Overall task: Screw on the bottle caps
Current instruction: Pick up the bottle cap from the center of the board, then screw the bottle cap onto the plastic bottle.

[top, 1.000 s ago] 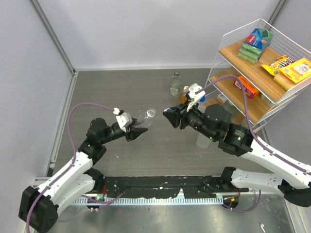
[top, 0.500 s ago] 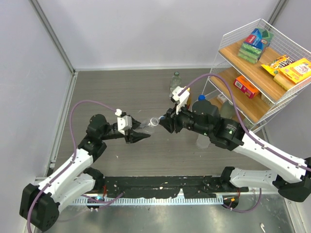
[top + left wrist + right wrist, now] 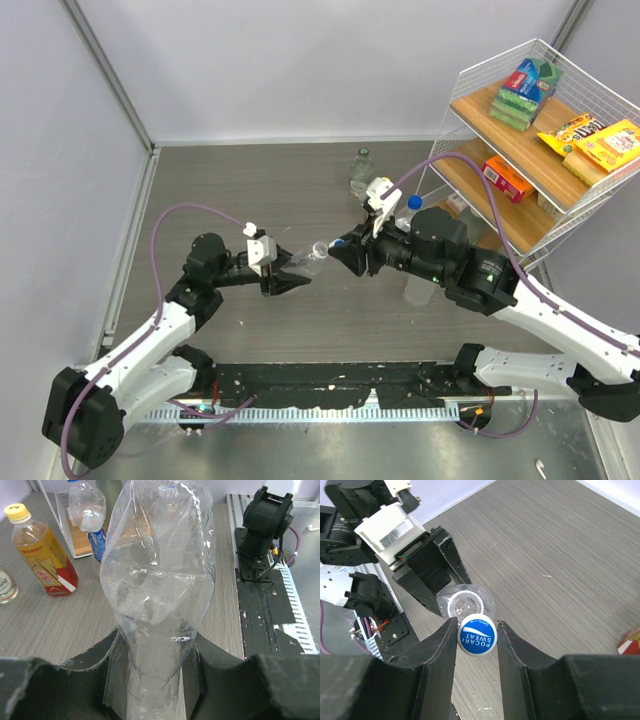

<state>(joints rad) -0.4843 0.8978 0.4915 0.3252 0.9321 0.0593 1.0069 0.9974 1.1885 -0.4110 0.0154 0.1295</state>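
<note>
- Near the middle of the table [image 3: 250,190], the left gripper [image 3: 298,280] was seen with its jaws clenched around the base of a crumpled clear bottle [image 3: 160,580].
- The bottle was held off the table and tilted, with its open mouth turned toward the right gripper [image 3: 477,630].
- A blue and white cap [image 3: 477,635] was grasped by its rim between the right gripper's jaws.
- The cap was held just at the bottle's mouth. Whether the two touched could not be told.
- Farther back, an amber bottle [image 3: 42,555] with a red label and yellow cap was stood upright on the table, near a blue-labelled bottle [image 3: 90,515].
- Beyond these, a small clear bottle [image 3: 360,172] was stood alone.
- At the far right, boxed snacks were kept on a wire rack [image 3: 478,108].
</note>
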